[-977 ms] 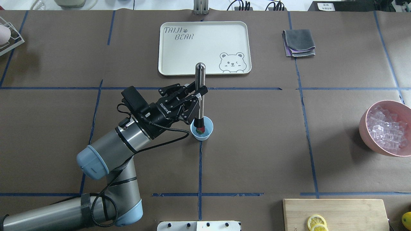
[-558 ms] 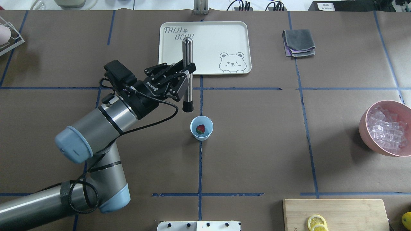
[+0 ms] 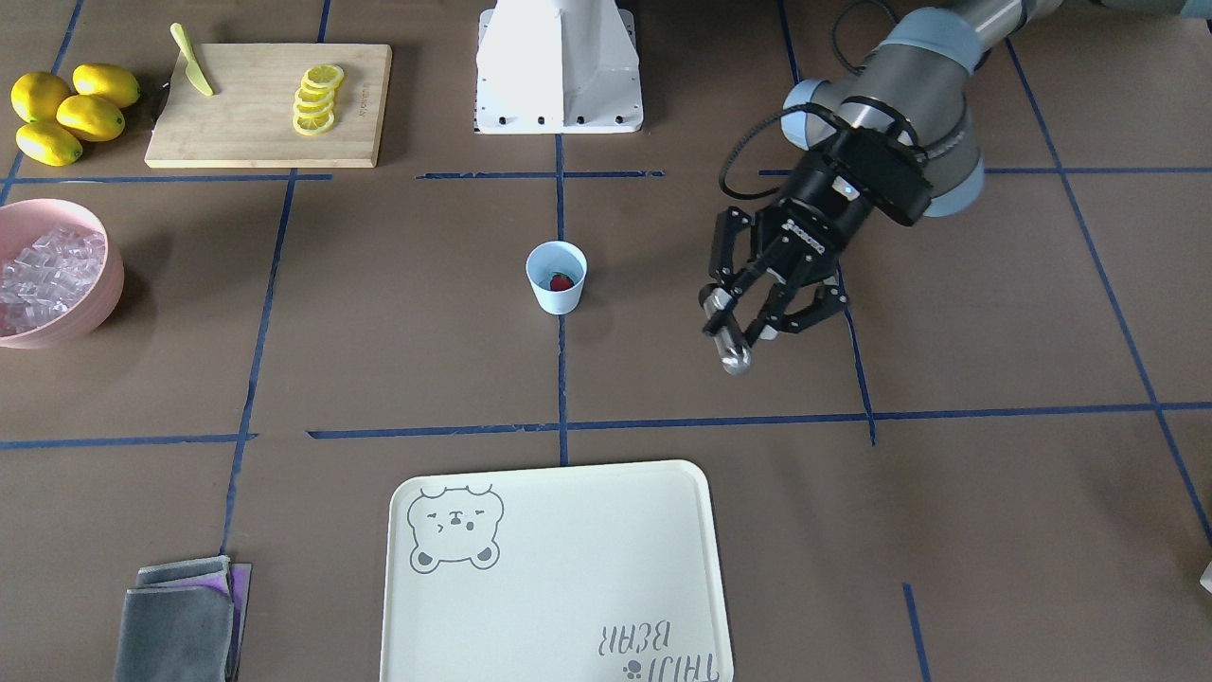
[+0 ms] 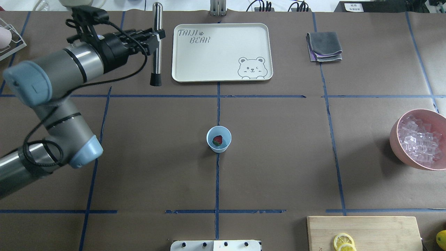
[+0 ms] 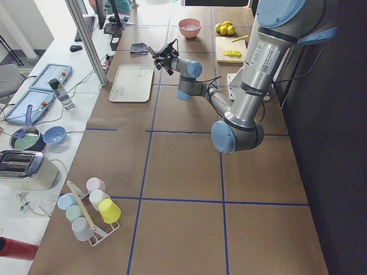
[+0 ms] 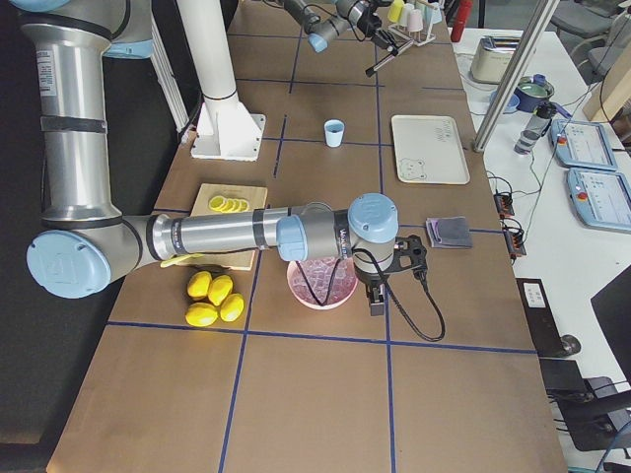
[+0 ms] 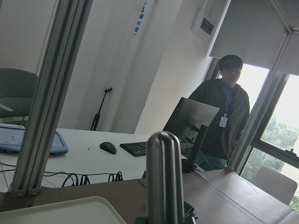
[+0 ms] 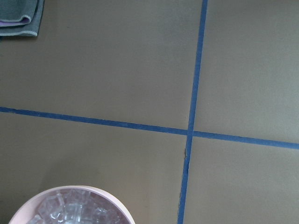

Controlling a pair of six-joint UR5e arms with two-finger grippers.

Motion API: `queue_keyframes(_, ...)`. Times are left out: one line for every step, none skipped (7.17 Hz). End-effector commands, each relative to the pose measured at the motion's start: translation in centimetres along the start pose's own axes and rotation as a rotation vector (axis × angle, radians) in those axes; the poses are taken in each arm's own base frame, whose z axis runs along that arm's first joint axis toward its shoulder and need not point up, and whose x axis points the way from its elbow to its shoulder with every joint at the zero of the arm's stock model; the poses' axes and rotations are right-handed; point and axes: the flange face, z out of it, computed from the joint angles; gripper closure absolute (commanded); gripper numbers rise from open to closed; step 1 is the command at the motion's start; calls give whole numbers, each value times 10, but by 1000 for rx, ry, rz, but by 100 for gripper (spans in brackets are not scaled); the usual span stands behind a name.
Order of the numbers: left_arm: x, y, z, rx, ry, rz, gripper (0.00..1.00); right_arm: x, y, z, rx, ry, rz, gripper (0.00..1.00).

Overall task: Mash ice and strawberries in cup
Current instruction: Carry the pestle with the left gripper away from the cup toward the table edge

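**Views compared.** In the overhead view the left gripper (image 4: 155, 35) was closed on the shaft of a steel pestle (image 4: 157, 52). The pestle was held roughly upright with its black tip lowest, near the left edge of the cream tray (image 4: 223, 52) and well apart from the cup (image 4: 218, 149). The front-facing view looked almost straight down the pestle's rounded top, with the jaws pressed against its sides. The left wrist view showed the room: an aluminium post, a white desk with a keyboard, mouse and monitor, and a person standing beside a window. The right wrist view showed brown paper, crossed blue tape, a corner of the grey cloth (image 8: 18, 18) and the rim of the pink bowl (image 8: 70, 190).

**Claws.** The right gripper (image 6: 378, 296) appeared only in the right-end view, just beside the pink bowl. It was wide open.

**Task objects.** The cup stood upright at the table's centre on a blue tape line, with the strawberry (image 4: 217, 140) inside it. The ice (image 4: 420, 144) filled the pink bowl at the robot's right.

**Surface.** The table (image 4: 278, 157) was covered in brown paper gridded with blue tape. A cutting board (image 3: 246, 104) carried lemon slices (image 3: 317, 99) and a green knife (image 3: 192, 62), with whole lemons (image 3: 66, 109) beside it. The left-end view added a rack of coloured cups (image 5: 89, 209) and a toaster (image 5: 23, 169).
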Motion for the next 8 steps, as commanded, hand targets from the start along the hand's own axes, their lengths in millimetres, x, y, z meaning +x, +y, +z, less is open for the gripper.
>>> queue_keyframes(-114,-46,-42,-237,-152,-63,100,-2,0,-2,3,0,-5,1)
queue_keyframes(-167,-64,-77,-370,-204,-149,100,-2,0,-2,3,1,-5,1)
queue_keyframes(-204,-72,-108,-465,-231,-238,100,-2,-1,-2,4,1,-6,1)
queue_keyframes(-248,-53,-145,-529,-266,-286,100,-5,-6,-5,10,4,-13,1)
queue_keyframes(-279,-14,-172,-585,-304,-282,100,-5,-8,-5,11,7,-16,1)
queue_keyframes(-299,9,-188,-628,-356,-316,100,-6,-10,-6,15,13,-21,1)
queue_keyframes(-316,35,-205,-668,-394,-335,100,-5,-10,-5,14,16,-20,1)
queue_keyframes(-334,56,-218,-705,-408,-307,100,-4,-10,-3,7,16,-15,1)
